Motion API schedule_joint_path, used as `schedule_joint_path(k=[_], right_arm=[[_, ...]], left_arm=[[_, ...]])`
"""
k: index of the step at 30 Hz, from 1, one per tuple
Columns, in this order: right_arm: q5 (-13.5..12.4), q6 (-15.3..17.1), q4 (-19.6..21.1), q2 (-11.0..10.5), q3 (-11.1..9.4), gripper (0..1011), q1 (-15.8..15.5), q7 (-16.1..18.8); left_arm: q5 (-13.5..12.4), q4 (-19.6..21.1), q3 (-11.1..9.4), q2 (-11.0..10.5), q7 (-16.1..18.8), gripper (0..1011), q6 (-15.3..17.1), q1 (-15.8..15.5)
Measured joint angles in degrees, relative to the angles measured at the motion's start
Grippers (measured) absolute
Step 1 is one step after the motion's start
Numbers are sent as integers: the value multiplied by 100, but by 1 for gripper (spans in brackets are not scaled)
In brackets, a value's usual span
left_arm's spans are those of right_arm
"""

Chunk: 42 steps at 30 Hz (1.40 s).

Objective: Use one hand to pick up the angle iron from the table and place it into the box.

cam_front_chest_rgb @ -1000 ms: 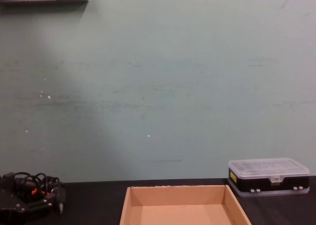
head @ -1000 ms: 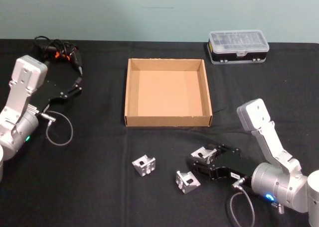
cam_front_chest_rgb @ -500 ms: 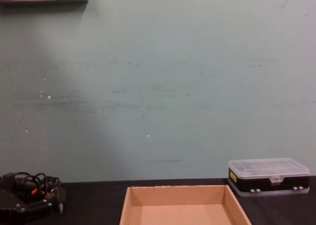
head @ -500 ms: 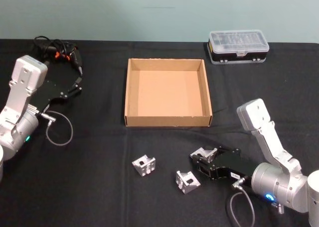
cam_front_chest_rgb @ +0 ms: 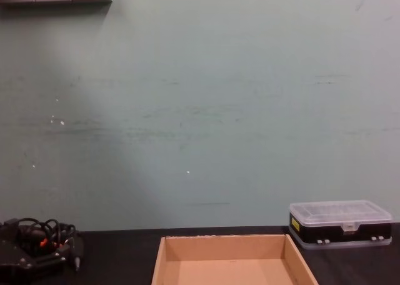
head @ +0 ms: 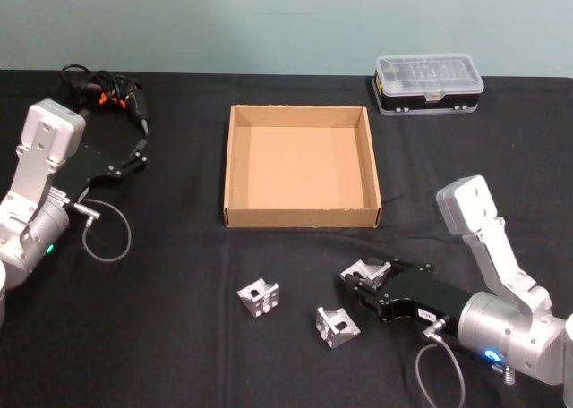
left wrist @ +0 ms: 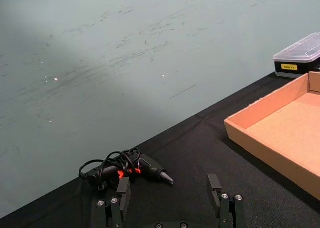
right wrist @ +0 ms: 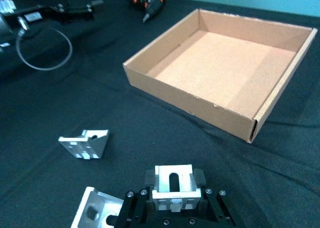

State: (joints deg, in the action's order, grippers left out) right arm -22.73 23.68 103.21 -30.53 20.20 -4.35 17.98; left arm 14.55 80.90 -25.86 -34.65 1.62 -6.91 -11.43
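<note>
My right gripper (head: 363, 280) rests low over the black table (head: 179, 354) in front of the box, shut on an angle iron (head: 366, 272). In the right wrist view this silver bracket (right wrist: 172, 185) sits squeezed between the black fingers (right wrist: 148, 178). Two more angle irons lie loose on the table to its left, one (head: 259, 297) farther and one (head: 337, 327) nearer. The tan box (head: 302, 216) stands beyond them with nothing inside. At the far left my left gripper (head: 141, 147) is parked, and the left wrist view shows its fingers (left wrist: 123, 187) apart.
A small black case with a clear lid (head: 428, 83) stands at the back right of the table. A black hot glue gun with coiled cables (head: 103, 93) lies at the back left, close to the left gripper. A grey cable loop (head: 106, 233) lies by the left arm.
The right arm's white upper link has shifted to the right. The gripper and its angle iron stay almost in the same spot. The left arm is still.
</note>
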Motion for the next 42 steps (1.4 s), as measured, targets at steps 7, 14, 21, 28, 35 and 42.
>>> schedule_joint_path(k=[7,14,21,28,35,42], right_arm=[[-125,-237,137,-102,-113,451,-92,142],[-385,-398,196,-43,-339,451,29,111],[-673,-362,95,136,-524,451,470,-68],[-735,-353,-312,318,-489,451,1139,-253],[-479,-175,-794,495,-209,451,1793,-391],[-189,86,-1287,748,61,451,2370,-454]], left_arm=[[0,0,0,0,0,1000,0,0],[0,0,0,0,0,1000,0,0],[0,0,0,0,0,1000,0,0],[0,0,0,0,0,1000,0,0],[0,0,0,0,0,1000,0,0],[0,0,0,0,0,1000,0,0]])
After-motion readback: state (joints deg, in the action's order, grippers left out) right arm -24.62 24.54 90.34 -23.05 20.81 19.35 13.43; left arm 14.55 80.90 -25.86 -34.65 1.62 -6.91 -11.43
